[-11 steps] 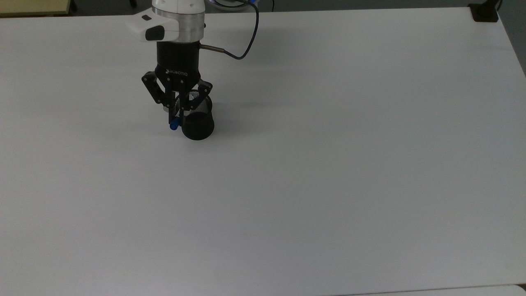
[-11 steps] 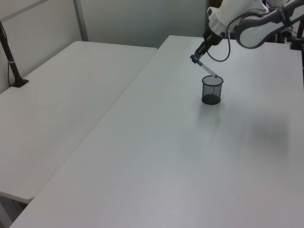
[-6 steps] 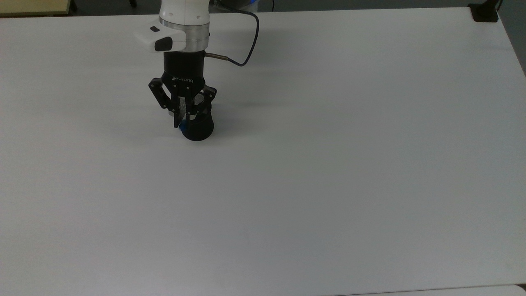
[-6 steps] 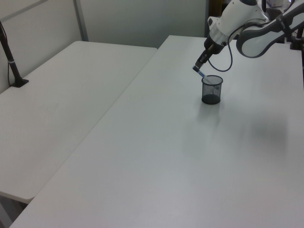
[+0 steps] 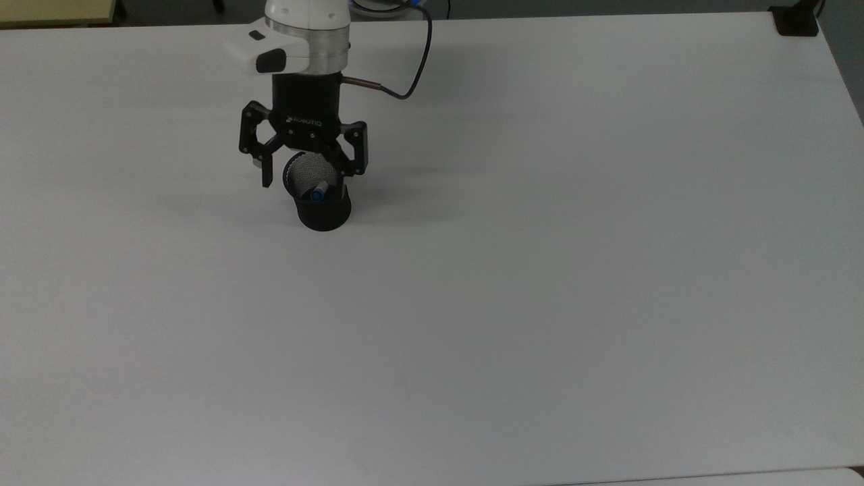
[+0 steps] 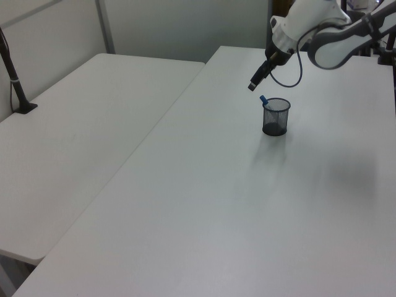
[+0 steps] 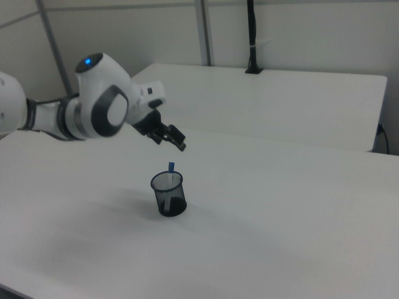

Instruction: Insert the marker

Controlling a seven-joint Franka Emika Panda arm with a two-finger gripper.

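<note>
Marker (image 5: 317,193) sits in the mesh cup (image 5: 324,209), blue end poking above rim. My jaws spread wide, empty, hovering above cup on white worktop (image 5: 540,270).

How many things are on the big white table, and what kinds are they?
Marker: 1, white with a blue end, standing inside the cup.
Black mesh cup: 1, upright on the table.
Total: 2.
The end effector hangs open above the cup, touching neither.
</note>
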